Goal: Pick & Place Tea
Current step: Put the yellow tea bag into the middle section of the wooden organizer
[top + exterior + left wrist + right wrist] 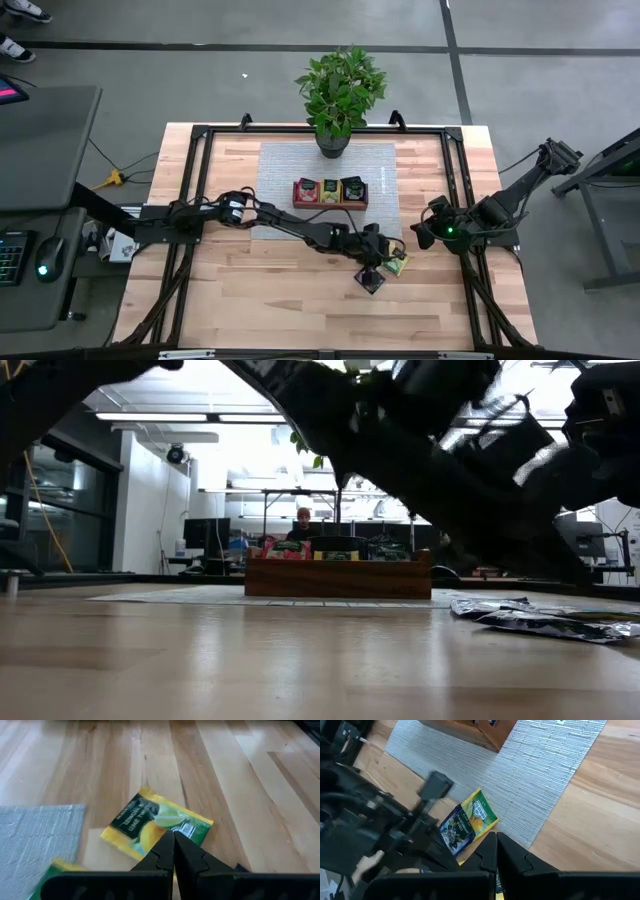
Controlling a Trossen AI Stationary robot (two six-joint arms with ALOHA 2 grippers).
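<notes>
1. The bench [300, 290] carries a grey mat [285, 185], and on the mat sits the wooden tray [330, 204] with sachets already standing in its three compartments. A potted plant [338, 95] stands at the mat's far edge.
2. My left end effector [385, 255] reaches out over the loose tea near the mat's corner, its fingers pressed together and pinching nothing. My right end effector [422, 235] waits just beside that spot, likewise pressed together and empty.
3. The loose tea lies flat on the bench: a yellow-green sachet [155, 822] directly ahead of my left fingertips, and a dark sachet [370, 280] close by.
4. I judge these sachets light, thin and crinkly, with a slick foil skin; lying flat, they give little to bite on. I would take one by a free edge or corner, spreading first, then pinching gently.
5. The left wrist view shows the lemon print and the sachet's bare corners; the high view shows where the tray stands. The low view alone shows the sachets' flatness.
</notes>
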